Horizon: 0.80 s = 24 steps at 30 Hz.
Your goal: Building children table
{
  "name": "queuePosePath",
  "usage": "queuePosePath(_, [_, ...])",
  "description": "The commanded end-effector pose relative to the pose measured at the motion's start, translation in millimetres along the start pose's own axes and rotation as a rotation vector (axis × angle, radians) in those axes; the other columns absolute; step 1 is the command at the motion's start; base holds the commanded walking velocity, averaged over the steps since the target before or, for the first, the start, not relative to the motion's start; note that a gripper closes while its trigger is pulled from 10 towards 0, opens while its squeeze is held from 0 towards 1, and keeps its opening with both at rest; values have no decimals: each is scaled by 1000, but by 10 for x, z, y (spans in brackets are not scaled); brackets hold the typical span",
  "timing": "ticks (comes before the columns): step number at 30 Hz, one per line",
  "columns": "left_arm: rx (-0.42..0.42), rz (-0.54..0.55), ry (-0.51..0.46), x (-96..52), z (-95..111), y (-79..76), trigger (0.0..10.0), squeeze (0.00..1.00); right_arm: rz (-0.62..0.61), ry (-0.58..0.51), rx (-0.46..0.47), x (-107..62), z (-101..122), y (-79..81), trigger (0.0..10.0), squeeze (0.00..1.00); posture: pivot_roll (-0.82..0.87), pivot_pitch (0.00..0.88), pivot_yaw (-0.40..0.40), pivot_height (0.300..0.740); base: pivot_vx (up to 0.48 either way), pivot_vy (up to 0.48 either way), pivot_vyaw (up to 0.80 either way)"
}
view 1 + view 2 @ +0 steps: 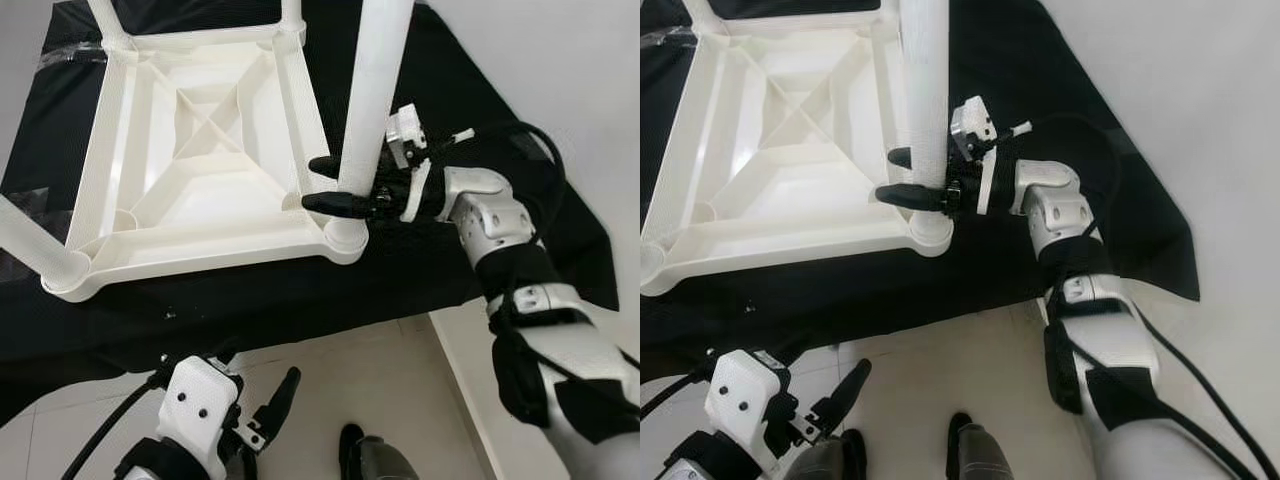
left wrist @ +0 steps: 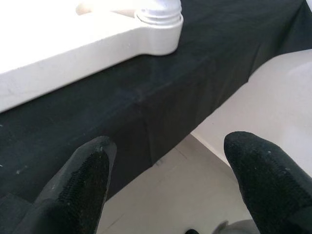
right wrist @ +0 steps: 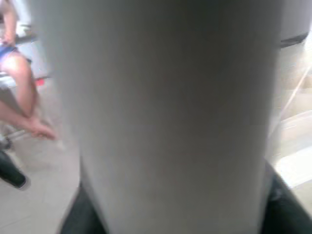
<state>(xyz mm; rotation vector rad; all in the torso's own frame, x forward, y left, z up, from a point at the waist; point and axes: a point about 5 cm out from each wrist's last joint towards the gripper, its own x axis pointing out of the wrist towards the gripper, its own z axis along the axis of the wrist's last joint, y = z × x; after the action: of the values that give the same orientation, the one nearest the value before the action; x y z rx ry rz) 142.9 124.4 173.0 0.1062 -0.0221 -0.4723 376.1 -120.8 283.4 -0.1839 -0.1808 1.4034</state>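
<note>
The white table top (image 1: 200, 170) lies upside down on a black cloth (image 1: 300, 300), and the table leg (image 1: 368, 110) at its near right corner stands upright in the corner socket (image 1: 345, 238), its long axis running straight up from the top. The right gripper (image 1: 328, 183) is closed around that leg just above the socket, reaching in from the right, so it is plainly the arm placed to press or turn the leg home. The left gripper (image 1: 270, 405) hangs open at about tabletop height, well apart from the table, in front of the cloth's near edge.
</note>
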Motion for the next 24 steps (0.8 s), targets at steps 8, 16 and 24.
queuePosePath(8, [-19, -1, 12, 65, -54, -14, 10000, 0, -178, 41, -64, -177, -145, 58, 0, 0, 89, 309, -74, 740, 0, 0, 0])
queuePosePath(16, [-5, 5, -8, 243, -128, 87, 10000, 0, -965, 157, 59, -38, -697, 801, 0, 0, 22, 237, -67, 740, 0, 0, 0])
queuePosePath(24, [12, -3, -25, 452, -182, 172, 10000, 0, -1058, 198, 0, 348, -869, 1066, 0, 0, 5, 159, -50, 740, 0, 0, 0])
